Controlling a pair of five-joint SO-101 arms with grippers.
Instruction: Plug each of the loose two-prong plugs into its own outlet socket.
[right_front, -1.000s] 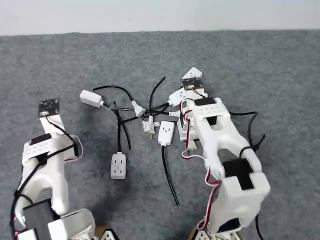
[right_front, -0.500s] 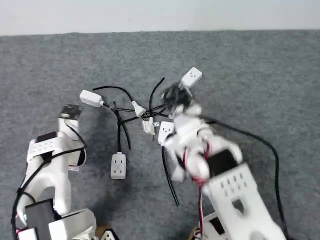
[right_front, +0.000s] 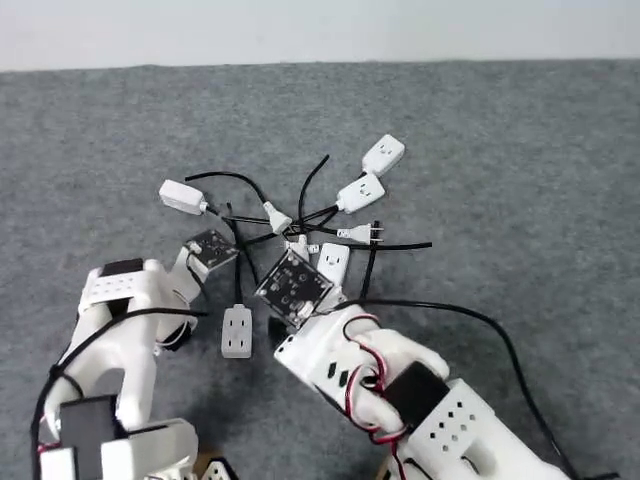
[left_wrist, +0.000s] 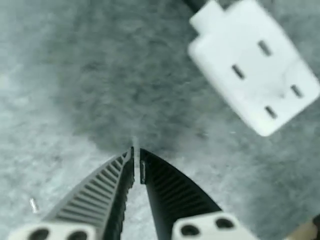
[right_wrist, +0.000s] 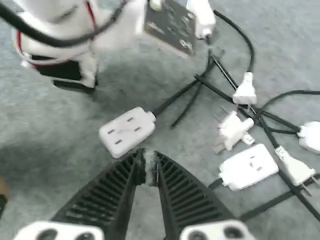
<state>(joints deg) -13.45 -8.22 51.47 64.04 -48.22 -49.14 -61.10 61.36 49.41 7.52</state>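
Several white outlet sockets and two-prong plugs on black cords lie tangled mid-table. One socket lies apart at the front, and both arms' wrists hang close to it. My left gripper is shut and holds nothing, just above the carpet beside that socket. My right gripper is also shut with nothing in it, close to the same socket. Loose plugs lie beyond it, near another socket. A third plug rests at the right of the tangle.
Further sockets lie at the back left and back right. Black cords cross the grey carpet between them. The left arm's body stands to the left of the front socket. Open carpet lies to the far right and back.
The right arm has swung left from the right side of the tangle to the front socket, uncovering a socket and a plug there. The left arm has moved right toward the same socket.
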